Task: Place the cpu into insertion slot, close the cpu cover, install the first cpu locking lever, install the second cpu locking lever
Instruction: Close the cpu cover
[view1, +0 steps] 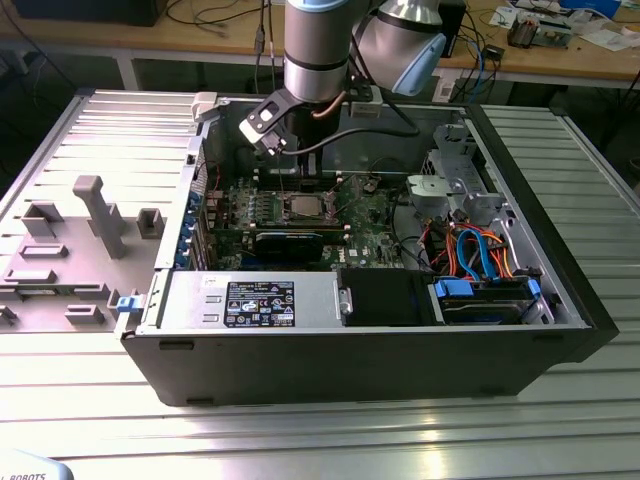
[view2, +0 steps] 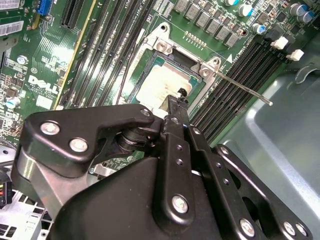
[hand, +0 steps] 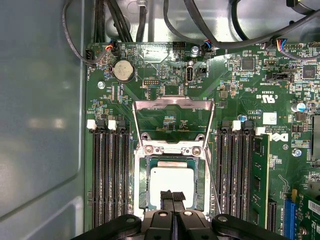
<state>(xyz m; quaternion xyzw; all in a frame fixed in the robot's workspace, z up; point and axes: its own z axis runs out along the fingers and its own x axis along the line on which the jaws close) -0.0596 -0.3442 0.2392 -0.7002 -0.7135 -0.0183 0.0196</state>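
The cpu lies flat inside the insertion slot, its silver top facing up. It is also visible in the second wrist view and as a small grey square in the exterior view. The cpu cover stands raised on its hinge at the slot's far side, with green board visible through its cutout. My gripper hangs just over the cpu's near edge, fingers pressed together with nothing visible between them. A thin locking lever sticks out, unlatched, beside the slot.
Rows of long black memory slots flank the socket on both sides. Black cables run along the case wall beyond the board. In the exterior view, the power supply and drive bay with blue and orange cables fill the open case's near side.
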